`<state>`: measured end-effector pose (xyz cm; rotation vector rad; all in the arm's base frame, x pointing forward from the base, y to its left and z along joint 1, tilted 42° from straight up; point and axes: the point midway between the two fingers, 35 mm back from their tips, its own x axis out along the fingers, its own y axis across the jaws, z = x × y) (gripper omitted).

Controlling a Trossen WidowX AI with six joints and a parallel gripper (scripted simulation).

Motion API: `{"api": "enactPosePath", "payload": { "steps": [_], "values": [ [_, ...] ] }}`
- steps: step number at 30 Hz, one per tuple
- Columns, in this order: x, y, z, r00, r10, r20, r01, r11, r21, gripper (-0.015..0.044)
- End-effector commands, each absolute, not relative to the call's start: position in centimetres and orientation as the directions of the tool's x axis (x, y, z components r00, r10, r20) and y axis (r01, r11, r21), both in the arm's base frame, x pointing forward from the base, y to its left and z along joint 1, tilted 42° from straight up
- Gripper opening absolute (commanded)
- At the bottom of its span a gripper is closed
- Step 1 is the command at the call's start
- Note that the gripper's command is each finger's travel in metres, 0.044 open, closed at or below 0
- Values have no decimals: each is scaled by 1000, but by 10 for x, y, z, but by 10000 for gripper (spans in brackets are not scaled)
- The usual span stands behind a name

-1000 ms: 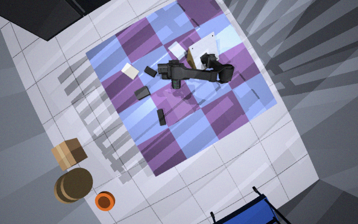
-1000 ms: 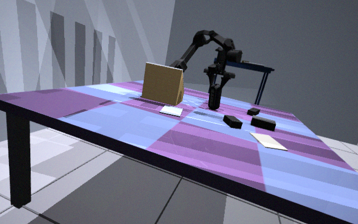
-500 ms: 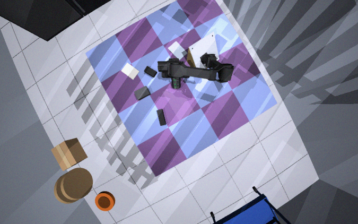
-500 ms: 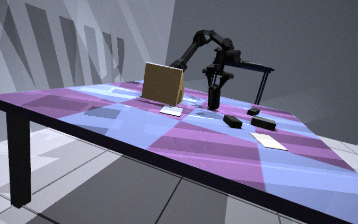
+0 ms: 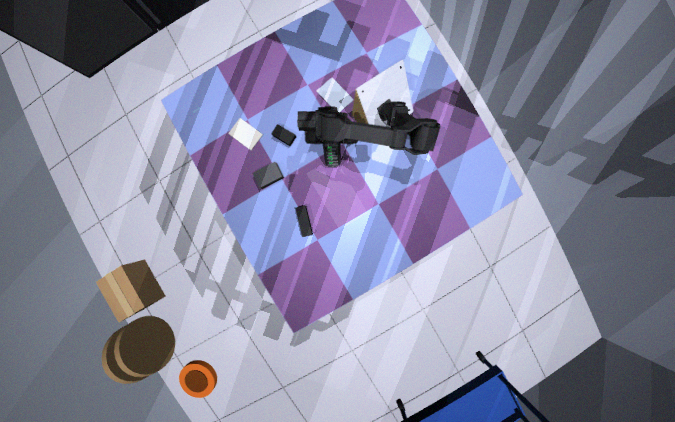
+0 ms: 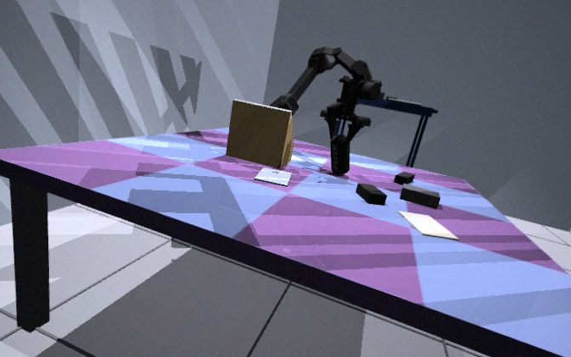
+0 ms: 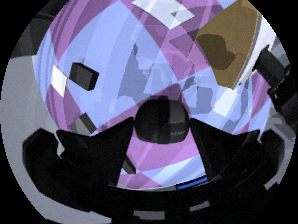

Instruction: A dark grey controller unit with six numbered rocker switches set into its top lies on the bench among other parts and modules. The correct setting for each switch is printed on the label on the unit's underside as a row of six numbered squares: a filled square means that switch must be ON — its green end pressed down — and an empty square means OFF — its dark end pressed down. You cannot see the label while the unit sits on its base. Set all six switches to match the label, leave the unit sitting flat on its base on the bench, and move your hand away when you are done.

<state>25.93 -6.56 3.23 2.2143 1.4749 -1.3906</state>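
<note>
Across the checkered desk (image 5: 423, 215) (image 6: 322, 239) (image 7: 100, 40), the black arm (image 5: 376, 133) (image 6: 302, 84) arches beside a tan wedge-shaped stand (image 5: 385, 89) (image 6: 258, 133) (image 7: 227, 42). Its end effector (image 5: 332, 142) (image 6: 340, 133) (image 7: 162, 120) grips the dark controller unit (image 5: 337, 156) (image 6: 340, 156) (image 7: 161, 125), tipped up off its base; whether it touches down, I can't tell.

Unit (image 7: 159, 131) gripped between gripper (image 7: 162, 120) fingertips, inboard of desk (image 7: 107, 55) edges. White card (image 7: 58, 81) near left edge; black block (image 7: 83, 76) just inboard of card.
</note>
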Motion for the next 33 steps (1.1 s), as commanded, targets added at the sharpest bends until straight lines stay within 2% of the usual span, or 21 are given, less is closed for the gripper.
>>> {"api": "enactPosePath", "payload": {
  "steps": [1,33],
  "values": [
    [255,-63,27,77,661,-747,789,-498,-360,338],
    [241,-70,6,77,660,-747,789,-499,-360,338]
  ]
}}
